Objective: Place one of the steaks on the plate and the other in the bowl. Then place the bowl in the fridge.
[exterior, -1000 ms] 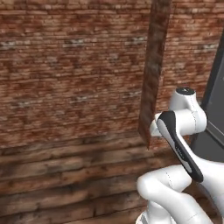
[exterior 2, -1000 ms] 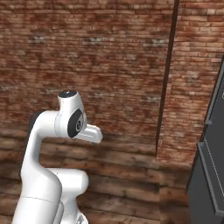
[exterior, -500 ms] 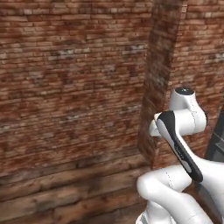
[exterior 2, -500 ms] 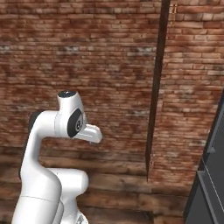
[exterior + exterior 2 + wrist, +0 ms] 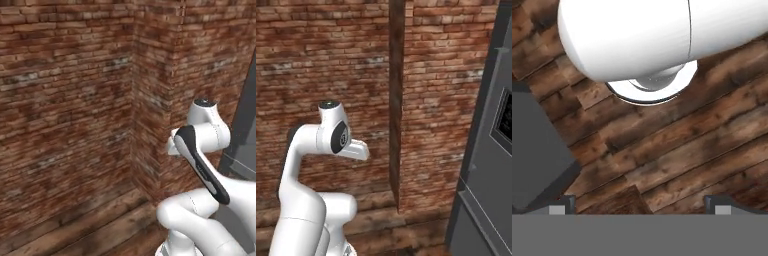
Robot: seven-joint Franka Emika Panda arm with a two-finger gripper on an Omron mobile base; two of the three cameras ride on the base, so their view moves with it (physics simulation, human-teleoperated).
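Since 1 second ago the whole picture in both base views has shifted: the brick wall [image 5: 65, 100] and its corner pier [image 5: 397, 100] have slid across, and more of the fridge [image 5: 483, 165] has come into the right base view. This is judged a move of the base, not of the things; the arm's folded pose is unchanged. It suggests the base is being driven or turned toward the fridge.

In the left base view the fridge [image 5: 245, 125] is seen as a grey strip at the right edge. Its long axis is vertical; its door with the dark dispenser panel [image 5: 503, 120] faces left and toward the camera.

In the hand view the gripper [image 5: 639, 205] is pointed down at the wooden floor [image 5: 677, 150], its 2 fingertips [image 5: 562, 204] set wide apart, with nothing seen between them.
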